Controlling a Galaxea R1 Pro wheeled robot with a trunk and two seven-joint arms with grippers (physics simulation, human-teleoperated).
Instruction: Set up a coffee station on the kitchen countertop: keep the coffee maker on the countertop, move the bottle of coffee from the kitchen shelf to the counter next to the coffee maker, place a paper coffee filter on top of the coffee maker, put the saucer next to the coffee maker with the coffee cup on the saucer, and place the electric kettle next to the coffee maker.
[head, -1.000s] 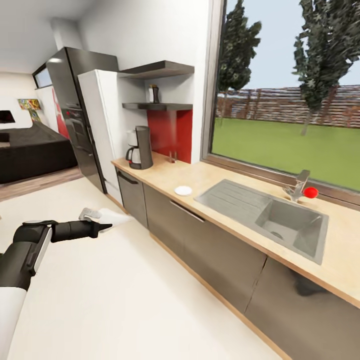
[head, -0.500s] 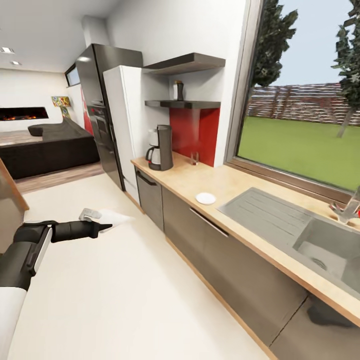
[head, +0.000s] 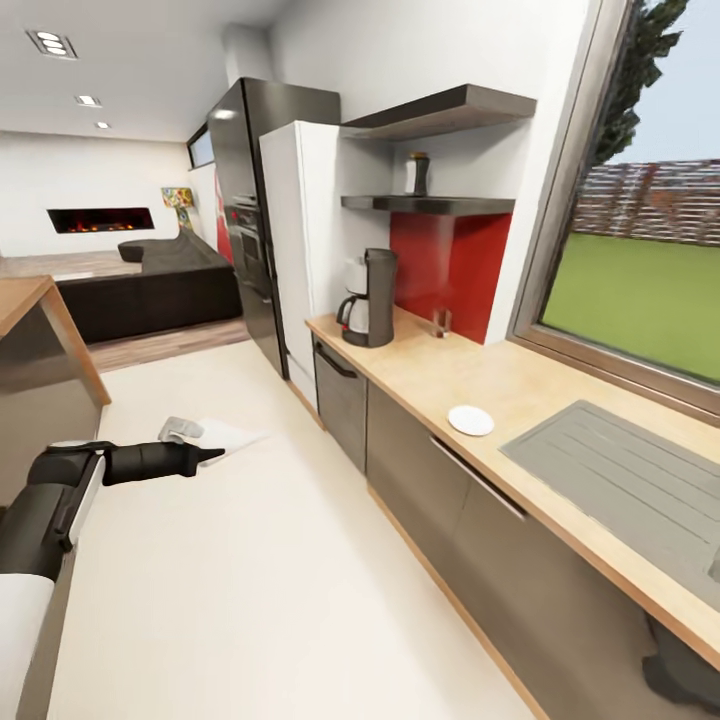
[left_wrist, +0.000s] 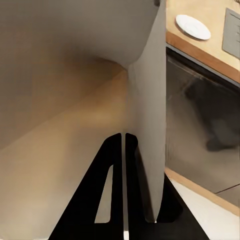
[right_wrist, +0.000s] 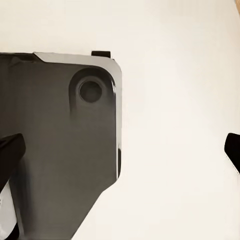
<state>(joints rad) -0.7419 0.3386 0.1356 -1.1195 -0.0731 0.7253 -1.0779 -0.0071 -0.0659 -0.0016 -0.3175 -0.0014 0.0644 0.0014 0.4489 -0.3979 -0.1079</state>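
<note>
Pale floor (head: 250, 560) lies nearest, where the left end effector (head: 215, 455) pinches one filter (head: 230, 438). Farther along the bench (head: 520, 385): one saucer (head: 471, 420), one coffee maker (head: 370, 298); one bottle (head: 417, 173) on the shelf (head: 430, 204). Right end effector (right_wrist: 120, 155) spread.

Home kitchen (countertop (head: 520, 385), fridge (head: 300, 230), sink (head: 640, 480)).

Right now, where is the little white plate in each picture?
Head view: the saucer lies flat on the countertop, between the coffee maker and the sink's draining board.
Left wrist view: the saucer sits in the upper right corner, on the same wood countertop.
Right wrist view: not in it.
Shared landmark: the light-wood countertop edge above the grey cabinet fronts.
</note>
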